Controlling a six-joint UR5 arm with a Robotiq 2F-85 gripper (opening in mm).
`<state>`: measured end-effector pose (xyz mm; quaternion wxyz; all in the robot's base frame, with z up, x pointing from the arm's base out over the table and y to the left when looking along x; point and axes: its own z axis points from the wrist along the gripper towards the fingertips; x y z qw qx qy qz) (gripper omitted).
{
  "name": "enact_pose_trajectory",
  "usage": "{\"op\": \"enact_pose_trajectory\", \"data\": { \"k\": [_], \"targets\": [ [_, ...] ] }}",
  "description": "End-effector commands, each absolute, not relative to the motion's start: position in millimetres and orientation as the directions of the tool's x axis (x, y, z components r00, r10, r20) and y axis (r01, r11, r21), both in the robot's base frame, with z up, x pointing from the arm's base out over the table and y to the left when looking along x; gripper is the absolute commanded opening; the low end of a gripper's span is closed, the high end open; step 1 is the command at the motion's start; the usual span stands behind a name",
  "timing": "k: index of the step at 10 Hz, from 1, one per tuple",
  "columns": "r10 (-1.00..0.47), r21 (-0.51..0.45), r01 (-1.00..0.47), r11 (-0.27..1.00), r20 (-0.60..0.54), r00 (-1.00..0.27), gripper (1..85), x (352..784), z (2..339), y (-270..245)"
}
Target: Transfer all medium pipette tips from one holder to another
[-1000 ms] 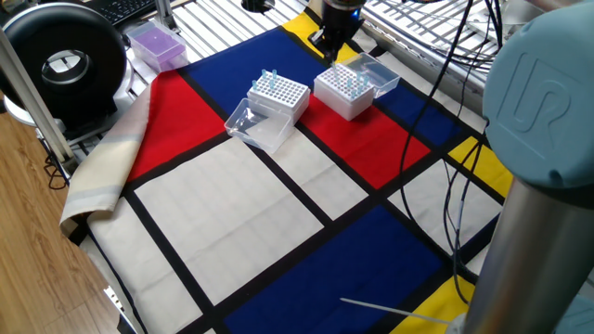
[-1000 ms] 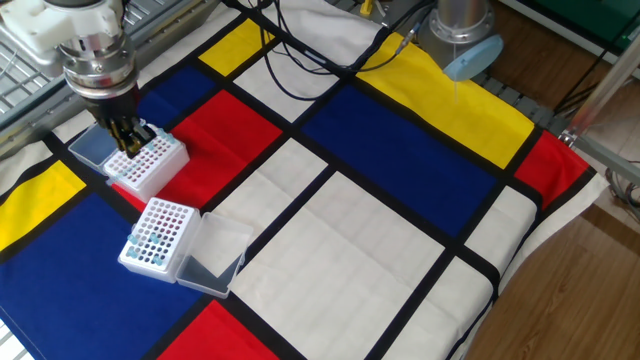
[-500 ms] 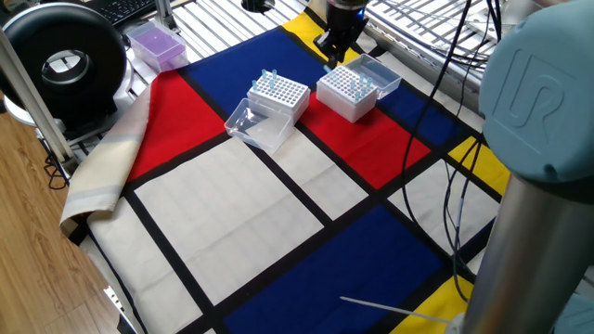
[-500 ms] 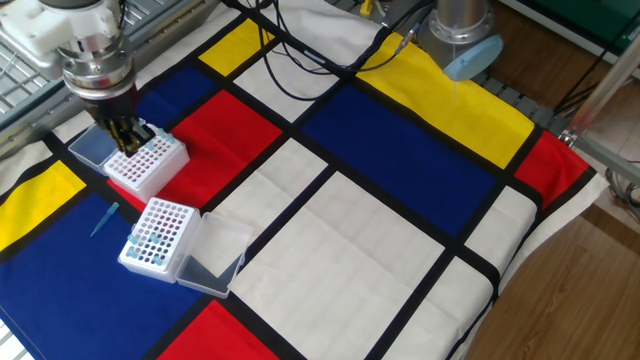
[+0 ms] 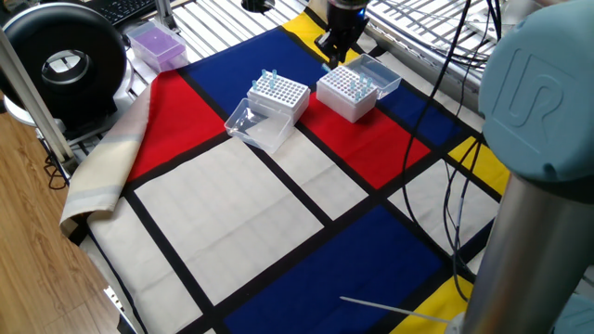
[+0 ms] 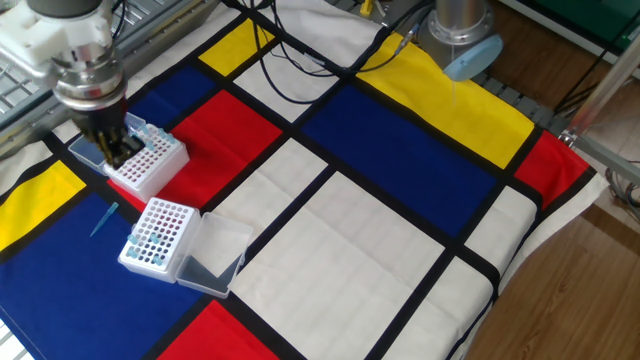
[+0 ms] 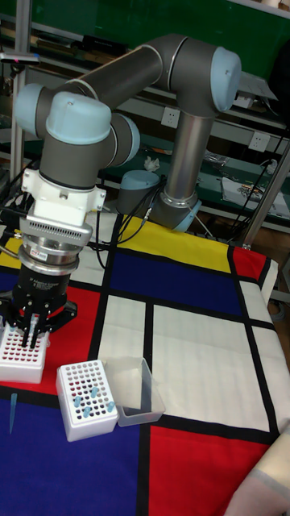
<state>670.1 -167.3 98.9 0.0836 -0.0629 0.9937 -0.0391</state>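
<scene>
Medium pipette tips [image 6: 150,244], pale blue, sat in both white racks; one lay loose [image 6: 103,219] on the blue cloth of the worktop [image 6: 390,250]. Claw [image 6: 113,152] hovered over the far rack [image 6: 147,163]; grip state couldn't be made out. Transfer approx. partway, several left.

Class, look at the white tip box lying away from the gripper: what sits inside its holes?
A few pale-blue pipette tips stand in the white tip box, clustered at one end. Most holes look empty; their depths cannot be seen.
</scene>
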Motion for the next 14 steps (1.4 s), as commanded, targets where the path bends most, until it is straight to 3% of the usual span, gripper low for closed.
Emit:
{"op": "enact_pose_trajectory", "data": {
  "k": [1,6,14],
  "targets": [
    [-0.176,-0.071,-0.165,0.984,-0.21,-0.962,17.0,704.5,95.7,-167.1],
    [-0.218,-0.021,-0.221,0.975,-0.291,-0.932,18.7,741.1,83.2,-161.3],
    [-0.161,-0.003,-0.168,0.986,-0.301,-0.94,21.0,733.3,42.6,-174.4]
  ]
}}
